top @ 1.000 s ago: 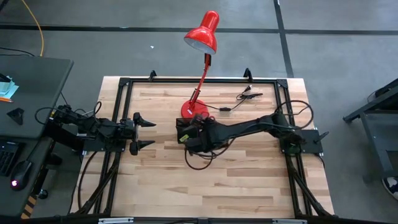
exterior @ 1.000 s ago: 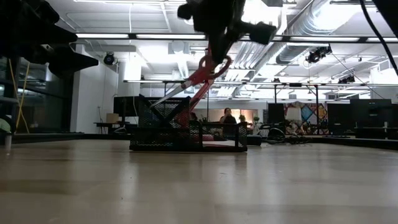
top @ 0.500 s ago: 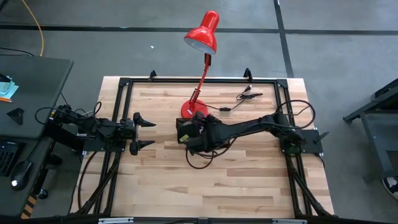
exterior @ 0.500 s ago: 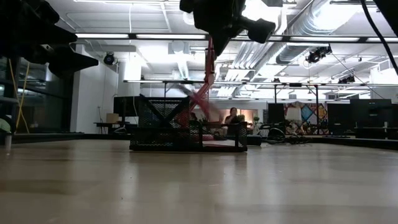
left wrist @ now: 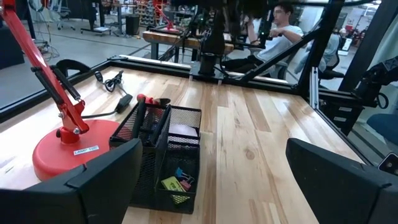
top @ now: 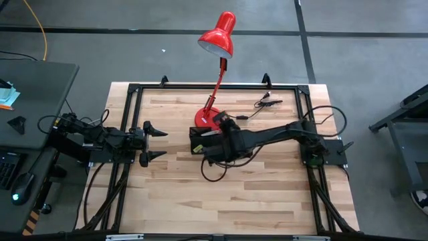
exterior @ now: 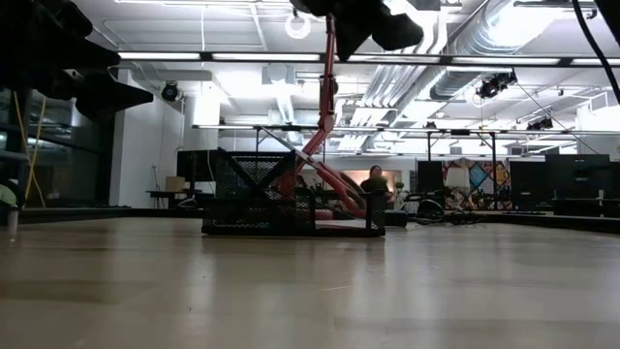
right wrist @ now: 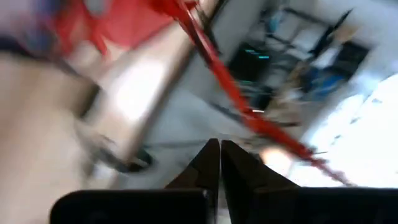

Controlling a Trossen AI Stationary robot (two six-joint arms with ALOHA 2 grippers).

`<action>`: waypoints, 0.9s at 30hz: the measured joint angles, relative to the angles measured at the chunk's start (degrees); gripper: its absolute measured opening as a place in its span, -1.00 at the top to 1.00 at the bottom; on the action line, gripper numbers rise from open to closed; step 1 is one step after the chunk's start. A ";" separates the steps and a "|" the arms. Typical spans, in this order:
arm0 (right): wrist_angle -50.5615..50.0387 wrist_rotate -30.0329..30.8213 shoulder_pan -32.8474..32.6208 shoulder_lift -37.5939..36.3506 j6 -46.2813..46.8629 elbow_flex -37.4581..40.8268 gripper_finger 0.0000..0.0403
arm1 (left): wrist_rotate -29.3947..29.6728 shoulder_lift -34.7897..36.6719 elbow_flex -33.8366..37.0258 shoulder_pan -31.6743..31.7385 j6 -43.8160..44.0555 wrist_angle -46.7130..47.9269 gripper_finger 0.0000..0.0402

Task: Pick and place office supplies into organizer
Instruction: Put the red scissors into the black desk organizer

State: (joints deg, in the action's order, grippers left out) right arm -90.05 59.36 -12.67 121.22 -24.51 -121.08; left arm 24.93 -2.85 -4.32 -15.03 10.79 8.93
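Note:
The black mesh organizer (top: 198,142) (exterior: 291,204) (left wrist: 168,155) stands mid-table in front of the red lamp's base (top: 206,119). The red-handled scissors (left wrist: 149,101) lie slanted across the organizer, blades up, handles low. A pinkish sticky pad (left wrist: 184,130) lies in a low compartment. My right gripper (top: 217,132) (right wrist: 219,155) hovers shut above the organizer with nothing between its fingers. At the table's left, my left gripper (top: 151,141) (left wrist: 217,186) waits open. No pens show.
The red desk lamp (top: 219,37) rises behind the organizer, its arm (exterior: 329,87) close to my right gripper. A black cable with clips (top: 264,104) lies at the far right. Bare wood (top: 234,194) spreads along the near side. A person (left wrist: 283,31) sits beyond the table.
The scissors, which hung from my right gripper above the organizer, have come away from it and dropped into the organizer. My right gripper has risen a little and rolled about its own axis.

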 joint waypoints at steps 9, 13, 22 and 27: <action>3.91 -41.20 0.27 -7.47 27.68 0.11 0.98 | 0.00 -0.01 0.00 0.00 0.01 0.00 -0.90; 4.27 -48.44 -1.09 -8.03 32.80 0.26 0.97 | 0.00 -0.02 0.00 0.00 0.01 0.00 -0.90; 17.01 -42.86 -5.89 -8.52 36.95 23.09 0.42 | 0.00 0.00 0.00 0.00 -0.01 0.00 -0.90; 40.84 -44.16 -9.36 -8.93 33.01 35.26 0.29 | 0.00 -0.02 0.00 0.00 0.01 0.02 -0.90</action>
State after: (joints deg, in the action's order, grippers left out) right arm -49.21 15.20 -22.03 112.29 8.51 -85.81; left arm 24.93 -2.87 -4.32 -15.03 10.81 8.94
